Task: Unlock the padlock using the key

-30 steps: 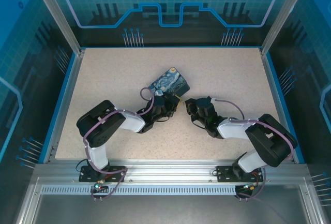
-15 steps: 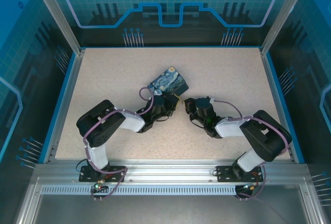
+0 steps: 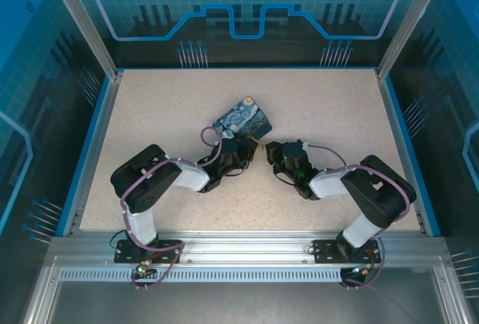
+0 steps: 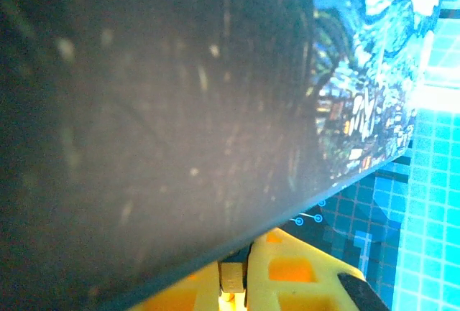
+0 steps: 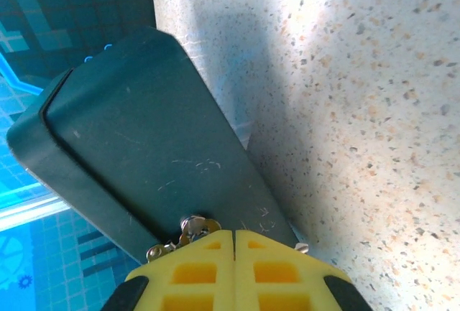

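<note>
Mid-table (image 3: 150, 114), the right gripper (image 5: 234, 235), fingers pressed together on a metal sliver that appears to be the key (image 5: 191, 225), nears the left gripper's fingertips beside the night-sky box (image 3: 245, 118), whose padlock (image 3: 255, 143) juts from its near long side. The left gripper (image 4: 241, 282), jaws all but together, holds the padlock. The lock looks unopened, so inserting and turning the key remain.

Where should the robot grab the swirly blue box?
Pinch the box across its thin body, one finger on each wide flat face, near the end toward the left arm. Come from that side: the box stands tilted, and those faces are parallel, so that is probably steadiest.
</note>
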Controlling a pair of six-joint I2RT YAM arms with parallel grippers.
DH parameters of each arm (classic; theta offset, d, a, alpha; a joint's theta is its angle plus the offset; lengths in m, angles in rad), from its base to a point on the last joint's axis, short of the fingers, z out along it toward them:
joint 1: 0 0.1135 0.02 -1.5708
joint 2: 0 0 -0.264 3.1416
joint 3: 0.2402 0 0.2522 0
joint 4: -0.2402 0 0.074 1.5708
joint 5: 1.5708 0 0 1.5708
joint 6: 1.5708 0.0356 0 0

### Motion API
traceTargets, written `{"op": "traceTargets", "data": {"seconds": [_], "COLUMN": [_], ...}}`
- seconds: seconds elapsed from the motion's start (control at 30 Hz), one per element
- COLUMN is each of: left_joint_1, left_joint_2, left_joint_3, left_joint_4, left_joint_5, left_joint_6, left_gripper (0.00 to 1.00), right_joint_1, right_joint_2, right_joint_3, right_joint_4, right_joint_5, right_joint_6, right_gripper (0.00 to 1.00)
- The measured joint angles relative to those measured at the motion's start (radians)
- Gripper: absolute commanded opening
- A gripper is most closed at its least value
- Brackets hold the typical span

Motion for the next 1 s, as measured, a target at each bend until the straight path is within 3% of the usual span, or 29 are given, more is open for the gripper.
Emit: {"op": "traceTargets", "data": {"seconds": [1.0], "left_joint_1": [0.005], "left_joint_2": [0.015], "left_joint_3": [0.000], "left_joint_4": [-0.005], "left_joint_5": [-0.040], "left_joint_6": [0.000], "left_gripper": [0.00], "right_joint_1": [-0.008], "right_joint_2": [0.126], "right_joint_3": [0.054], "right_joint_4": [0.097], "right_joint_5": [-0.060], "right_joint_6": [0.061], "right_gripper": [0.00]}}
